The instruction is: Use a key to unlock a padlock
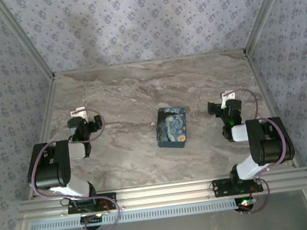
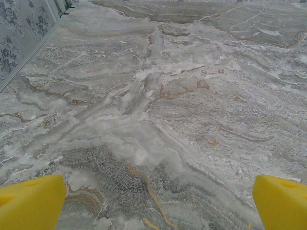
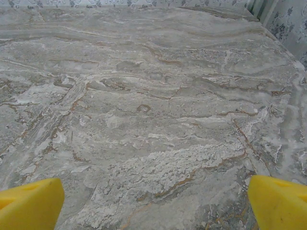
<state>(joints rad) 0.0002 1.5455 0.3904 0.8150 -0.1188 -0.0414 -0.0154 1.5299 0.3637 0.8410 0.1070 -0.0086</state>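
1. A dark blue rectangular box with a swirling painted print (image 1: 171, 127) lies flat near the middle of the grey marble-pattern table (image 1: 123, 90). Where the padlock and the key are, I cannot tell. My guess is that this box contains them.
2. The long axis of the box runs almost from 12 o'clock to 6 o'clock in the top view, and its far end leans a little toward 1 o'clock.
3. The left arm (image 1: 54, 165) has its jaws wide apart and they hold nothing. In its wrist view the yellow fingertips (image 2: 29, 203) stand at the two lower corners with bare table between them.
4. The right arm (image 1: 264, 141) is the same: its jaws are apart and empty, and they hang over bare table.
5. From the left jaws the box lies at about 3 to 4 o'clock, well apart. From the right jaws it lies at about 8 to 9 o'clock, and it is nearer.
6. I judge the task as not yet begun. The right arm seems the better one to reach the box first, and its jaws should close across the short sides.
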